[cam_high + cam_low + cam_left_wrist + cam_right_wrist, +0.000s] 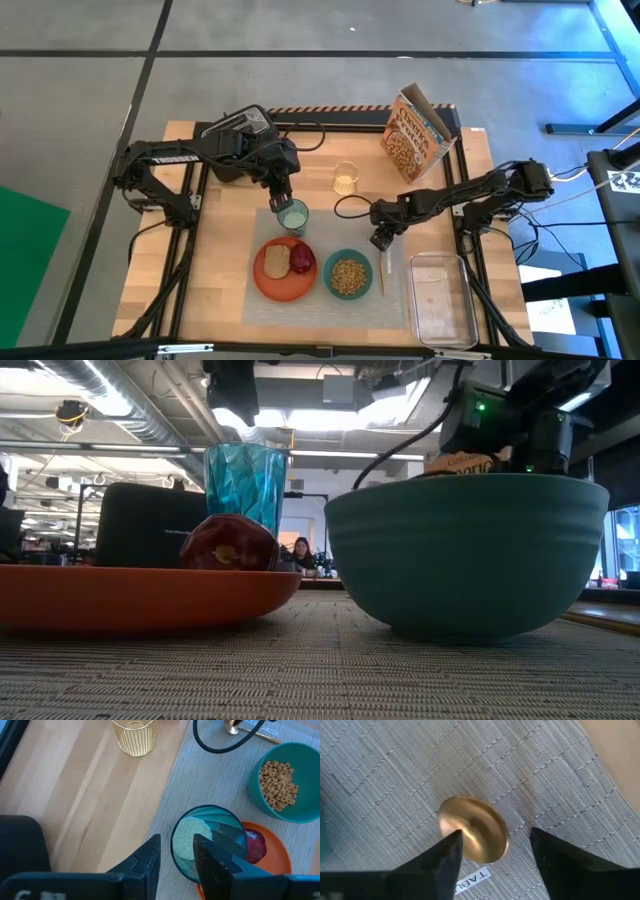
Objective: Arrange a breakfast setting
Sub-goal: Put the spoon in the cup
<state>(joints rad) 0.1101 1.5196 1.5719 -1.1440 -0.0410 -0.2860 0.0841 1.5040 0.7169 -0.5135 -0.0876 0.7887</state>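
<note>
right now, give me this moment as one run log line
left end effector: part open above cup rim, on placemat | right end effector: open over spoon | toast, fruit on plate | cereal in bowl

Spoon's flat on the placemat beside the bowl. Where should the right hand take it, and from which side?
Grip the gold spoon on its thin handle, coming straight down from above. It lies flat on the placemat, and the teal bowl crowds one side, so a side approach looks blocked. The right hand hovers open over the rounded spoon bowl, which likely offers poorer purchase than the handle's narrow edges.
</note>
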